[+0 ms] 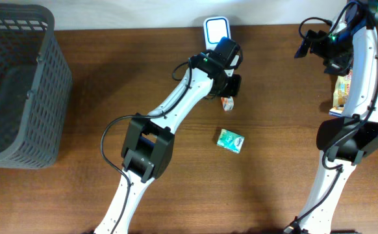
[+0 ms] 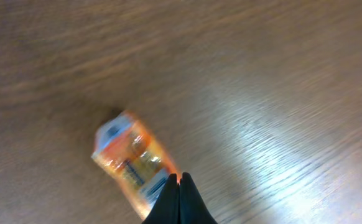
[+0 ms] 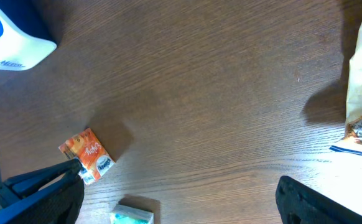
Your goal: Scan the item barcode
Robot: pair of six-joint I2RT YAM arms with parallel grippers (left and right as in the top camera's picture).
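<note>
The left gripper is closed, its fingers pressed together and the tips touching the near corner of the orange packet over the wooden table. Whether that corner is pinched is unclear. A green packet lies near, on this side of the orange one, and the white-and-blue scanner sits just behind the wrist. Well apart, the right gripper hangs wide open, holding nothing.

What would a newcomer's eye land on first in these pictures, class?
The left hand, shut at the edge of an orange packet above mid-table, near the white-and-blue scanner. Next, the big grey basket at the far left, then a green packet lying alone.
</note>
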